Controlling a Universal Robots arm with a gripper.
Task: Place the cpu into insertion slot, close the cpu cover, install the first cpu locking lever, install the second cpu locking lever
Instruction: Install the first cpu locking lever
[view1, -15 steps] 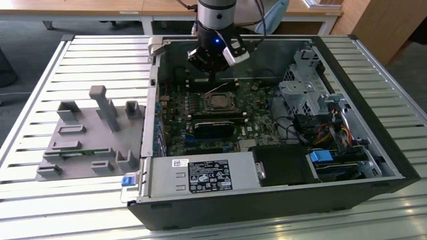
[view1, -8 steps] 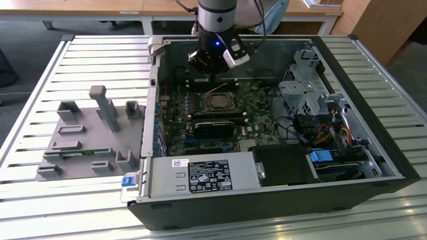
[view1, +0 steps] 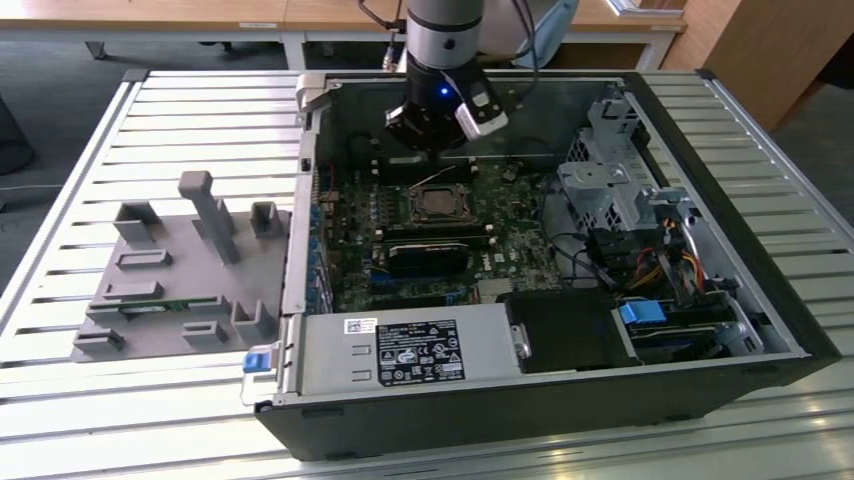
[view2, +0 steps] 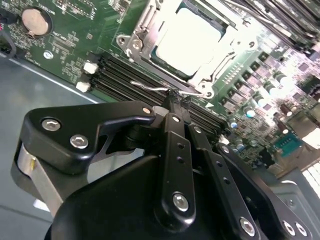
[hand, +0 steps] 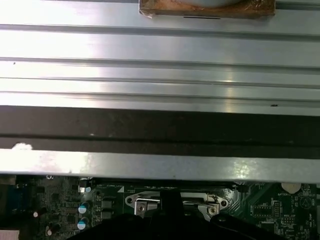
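In the exterior view my gripper (view1: 431, 152) hangs inside the open computer case, just behind the insertion slot (view1: 438, 205) on the green board. In the second wrist view the cpu (view2: 187, 37) lies pale and bright in the slot. The cpu cover (view2: 136, 44) lies flat around it as a silvery frame. A thin wire locking lever (view2: 150, 86) slants up from the socket's corner, and its middle lies right at the fingertips. My gripper (view2: 177, 99) is shut, the black fingers (view2: 173, 135) meeting in a point at that wire. The first wrist view shows the socket frame (hand: 142, 204).
Black memory slots (view2: 120, 75) run beside the socket under the fingertips. A coin cell (view2: 34, 20) sits on the board. A long black block (view1: 427, 255), the power supply (view1: 400, 350), a drive cage (view1: 607, 190) and cables crowd the case. A grey fixture plate (view1: 174, 270) lies at the exterior view's left.
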